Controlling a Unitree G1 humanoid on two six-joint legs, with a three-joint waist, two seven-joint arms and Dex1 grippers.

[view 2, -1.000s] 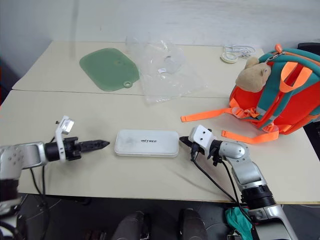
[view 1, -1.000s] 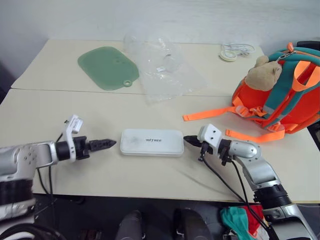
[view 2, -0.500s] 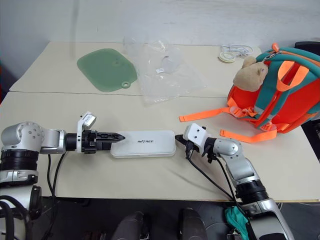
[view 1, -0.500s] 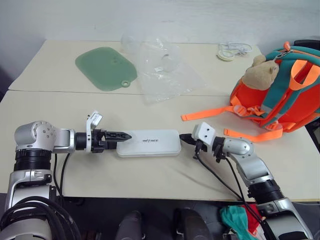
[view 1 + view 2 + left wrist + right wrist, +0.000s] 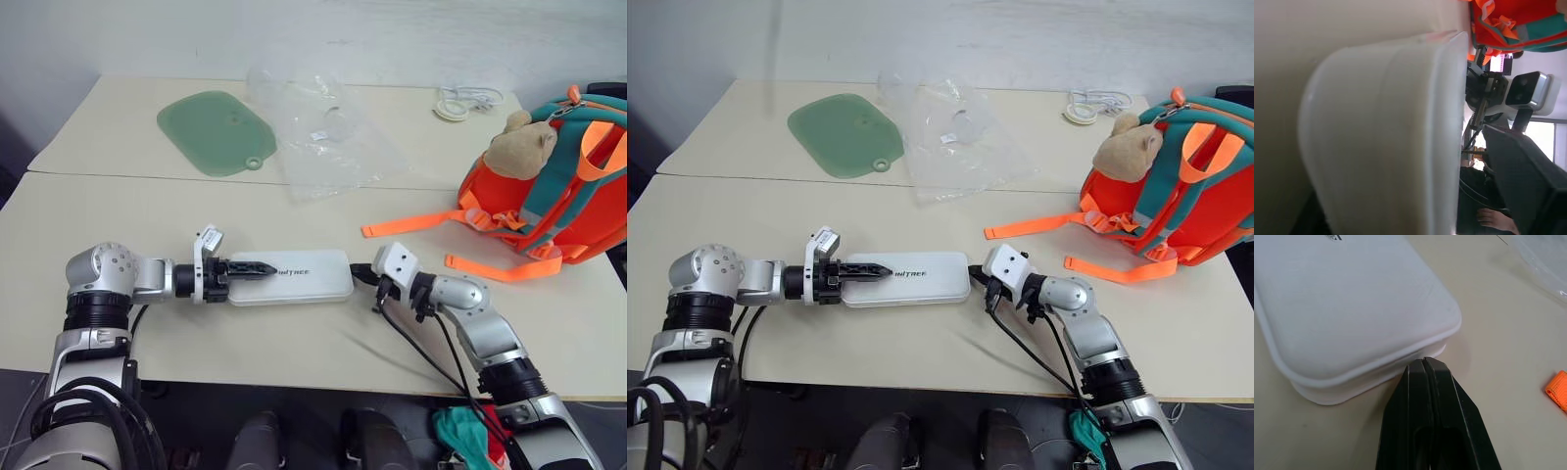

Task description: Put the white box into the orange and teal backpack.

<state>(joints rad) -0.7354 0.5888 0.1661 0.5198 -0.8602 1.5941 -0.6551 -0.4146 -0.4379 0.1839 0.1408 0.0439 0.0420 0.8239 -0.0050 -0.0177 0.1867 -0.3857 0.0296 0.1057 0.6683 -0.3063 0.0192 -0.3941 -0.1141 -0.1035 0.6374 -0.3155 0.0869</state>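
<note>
Lying flat near the table's (image 5: 118,225) front edge, the white box (image 5: 294,277) runs left-right across us. Our left gripper (image 5: 257,266) straddles its left end, one finger over the lid; whether it grips, we cannot tell. Our right gripper (image 5: 1422,363), shut, touches its right end. Bare tabletop separates it from the orange and teal backpack (image 5: 558,196) far right

two pale beige tables (image 5: 118,225) pushed together with a seam between them, plain white wall (image 5: 294,39) behind, dark floor (image 5: 20,392) below the near edge, even soft light, faint shadows on the tabletop
</note>
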